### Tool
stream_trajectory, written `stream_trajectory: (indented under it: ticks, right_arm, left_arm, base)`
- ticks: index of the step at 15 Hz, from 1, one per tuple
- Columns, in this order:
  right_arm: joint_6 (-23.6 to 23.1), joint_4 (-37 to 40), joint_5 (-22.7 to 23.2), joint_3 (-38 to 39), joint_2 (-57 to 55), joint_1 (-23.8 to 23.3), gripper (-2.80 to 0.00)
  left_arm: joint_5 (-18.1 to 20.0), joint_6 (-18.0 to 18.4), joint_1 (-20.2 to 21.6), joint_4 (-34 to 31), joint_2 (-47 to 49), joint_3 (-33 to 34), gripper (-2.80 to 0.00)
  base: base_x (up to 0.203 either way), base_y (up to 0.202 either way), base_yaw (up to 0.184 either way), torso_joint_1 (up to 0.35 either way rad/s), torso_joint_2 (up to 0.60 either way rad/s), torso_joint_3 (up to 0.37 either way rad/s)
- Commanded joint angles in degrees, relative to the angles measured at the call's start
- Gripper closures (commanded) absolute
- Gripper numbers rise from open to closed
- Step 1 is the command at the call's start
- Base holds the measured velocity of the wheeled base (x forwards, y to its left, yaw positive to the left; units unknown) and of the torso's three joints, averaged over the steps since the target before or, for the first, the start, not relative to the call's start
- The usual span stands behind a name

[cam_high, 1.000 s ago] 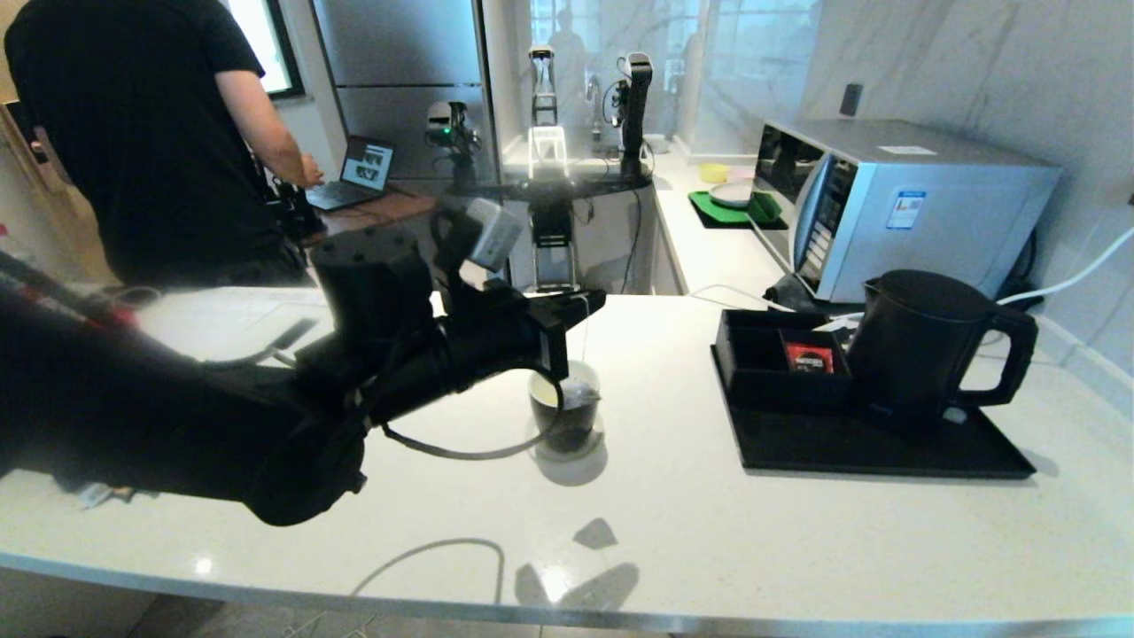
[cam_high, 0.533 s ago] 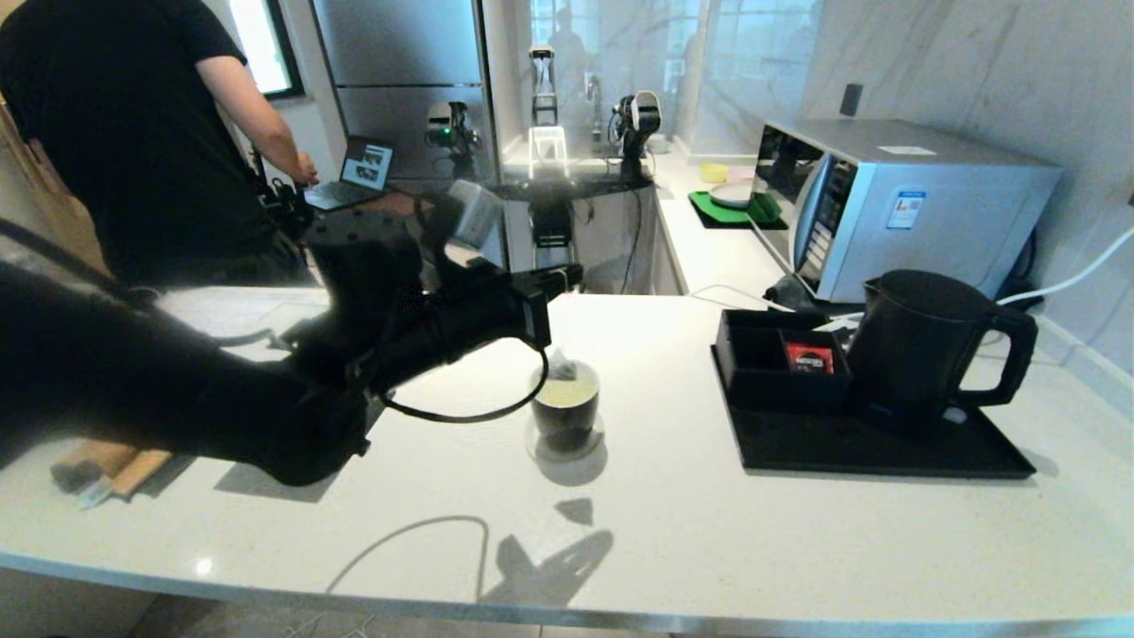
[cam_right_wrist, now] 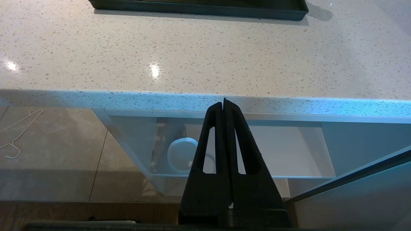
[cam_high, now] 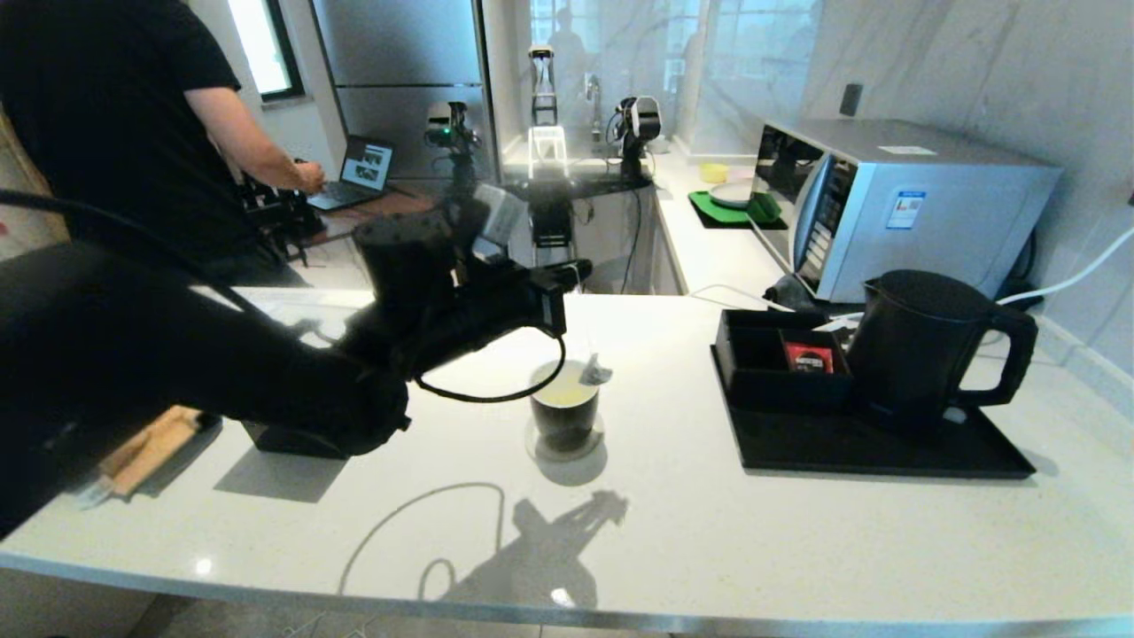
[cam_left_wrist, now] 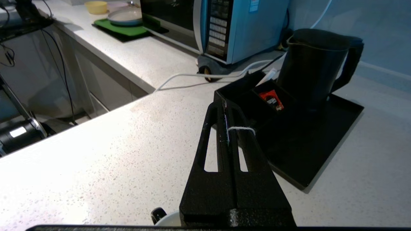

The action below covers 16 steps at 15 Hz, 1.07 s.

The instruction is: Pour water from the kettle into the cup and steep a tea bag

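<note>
The black cup (cam_high: pixel 564 416) stands on a round coaster mid-counter, with pale yellowish water (cam_high: pixel 562 392) in its white inside. My left gripper (cam_high: pixel 569 273) hovers above it, shut on the tea bag's tag and white string (cam_left_wrist: pixel 241 128). The greyish tea bag (cam_high: pixel 595 370) hangs from the string at the cup's right rim, just above the water. In the left wrist view the gripper (cam_left_wrist: pixel 223 104) points toward the kettle (cam_left_wrist: pixel 316 64). The matte black kettle (cam_high: pixel 926 346) stands upright on a black tray (cam_high: pixel 886 447) to the right. My right gripper (cam_right_wrist: pixel 224 103) is shut and empty, parked just past the counter's front edge, above counter height.
A red packet (cam_high: pixel 808 358) lies in the black box on the tray beside the kettle. A microwave (cam_high: pixel 895 199) stands behind, with a white cable. A black cube box (cam_high: pixel 292 439) sits under my left arm. A person stands at the back left.
My left gripper shifted slightly. The tea bag swung from hanging low at the cup to its back and now dangles at the right rim.
</note>
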<state>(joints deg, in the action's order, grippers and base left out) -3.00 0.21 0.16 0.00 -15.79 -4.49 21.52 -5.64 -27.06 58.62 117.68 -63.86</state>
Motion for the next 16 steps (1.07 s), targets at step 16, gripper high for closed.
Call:
stream_trajectory:
  ticks: [16]
  right_arm:
    - [0.01, 0.04, 0.02, 0.0, -0.3, 0.0, 0.0]
  left_arm:
    - [0.1, 0.11, 1.75, 4.04, 9.96, -0.32, 0.0]
  base:
    - [0.0, 0.0, 0.0, 0.0, 0.0, 0.0]
